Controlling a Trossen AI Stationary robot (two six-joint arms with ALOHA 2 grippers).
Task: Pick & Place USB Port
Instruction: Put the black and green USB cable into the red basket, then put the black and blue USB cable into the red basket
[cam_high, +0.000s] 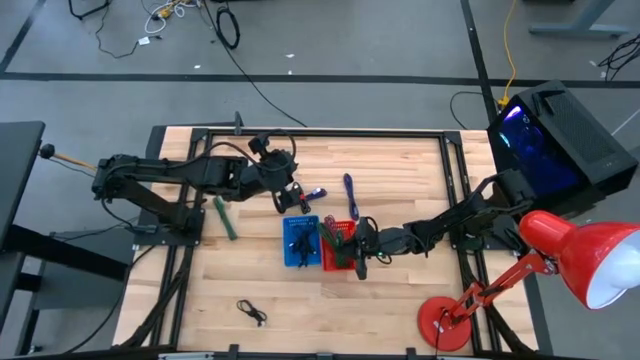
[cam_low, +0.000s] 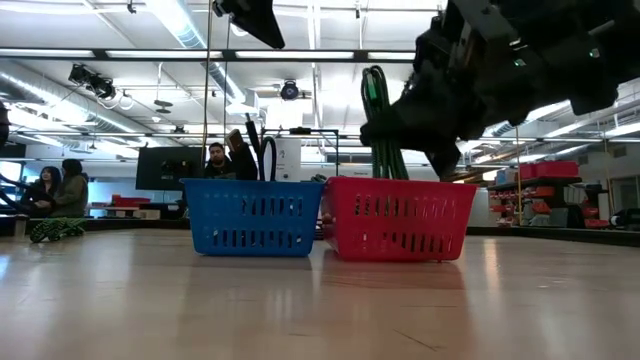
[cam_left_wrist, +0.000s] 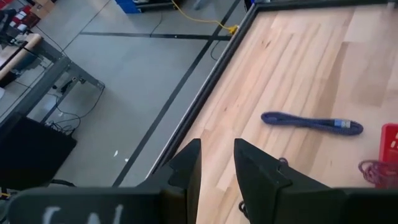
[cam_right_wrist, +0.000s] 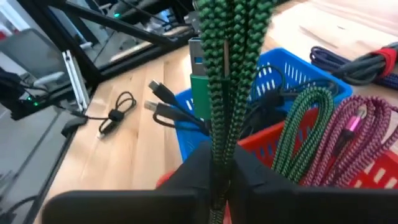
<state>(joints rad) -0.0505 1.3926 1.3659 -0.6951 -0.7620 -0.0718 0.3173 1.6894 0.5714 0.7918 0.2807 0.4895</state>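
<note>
the green braided cable (cam_right_wrist: 231, 68) is held upright over the red basket (cam_low: 400, 220), its long axis running up and down, with a green plug (cam_right_wrist: 200, 79) seen near its upper part. the right gripper (cam_high: 360, 256) is closed on this cable; its fingers (cam_right_wrist: 199, 168) are pressed against the strands with no gap seen between them. the lower end of the cable hangs below the fingers and reaches into the basket. more green and pink cable coils (cam_right_wrist: 336, 134) are seen lying in the red basket, which stands touching the blue basket (cam_low: 250, 218) near the middle of the table (cam_high: 400, 300). the left gripper (cam_high: 290, 196) is held above the table toward its far edge, its fingers (cam_left_wrist: 186, 171) parted with nothing between them. a blue cable (cam_left_wrist: 311, 122) is seen lying flat beyond it. a small black cable (cam_high: 252, 312) lies near the near edge; its ends are probably plugs, though they are hard to make out.
</note>
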